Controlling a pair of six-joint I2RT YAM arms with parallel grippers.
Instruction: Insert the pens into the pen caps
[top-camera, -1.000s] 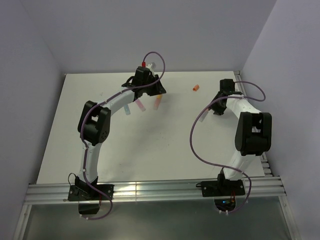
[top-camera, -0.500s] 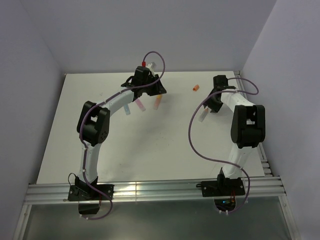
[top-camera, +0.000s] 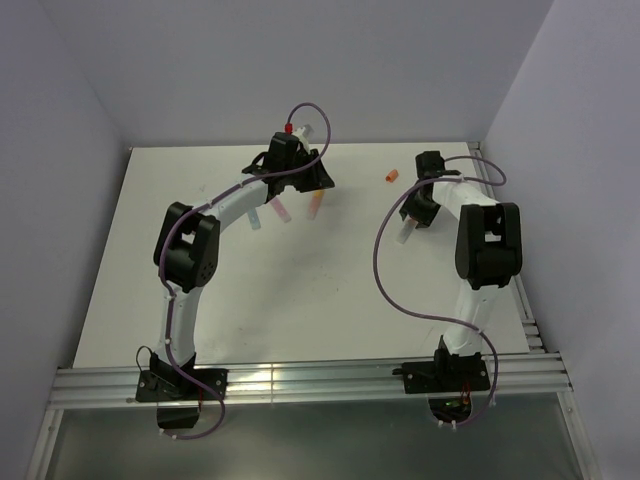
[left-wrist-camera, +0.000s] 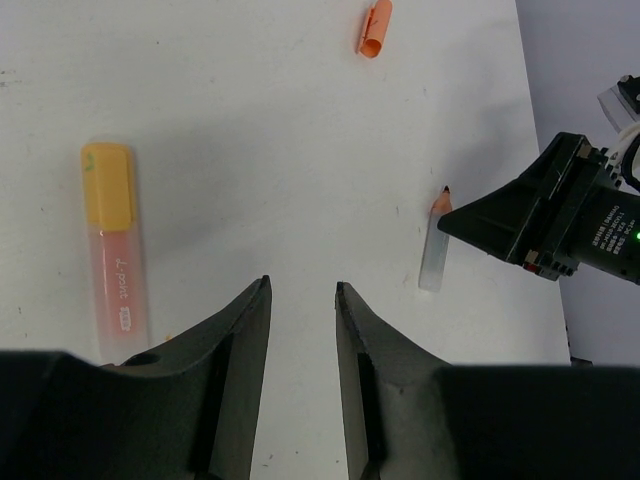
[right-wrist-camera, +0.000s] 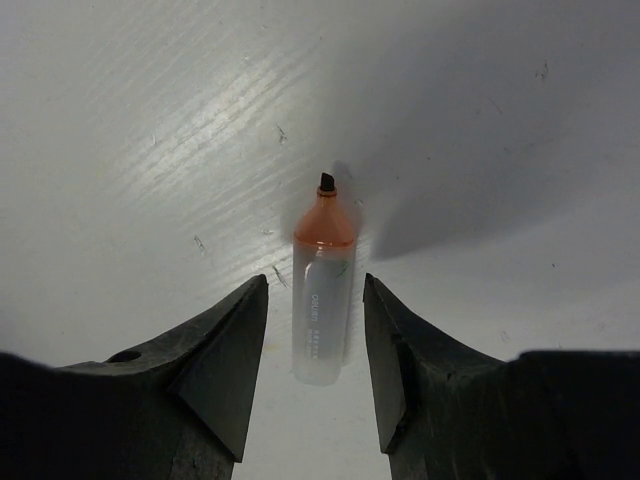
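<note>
Right wrist: right claw parted astride the uncapped pen, left claw parted too.

Top external cam: fixed high behind both arm bases, tilted down and forward, far enough back to take in the whole white tabletop up to its far walls. Left wrist cam: sits at mid range above the far middle of the tabletop, sighting past the dark left end effector toward the right-hand side. Right wrist cam: much closer, aimed down between the fingers of the right end effector. All three views share the short clear-bodied, orange-tipped uncapped pen, and the top and left wrist views also share the small loose orange plastic cap.
</note>
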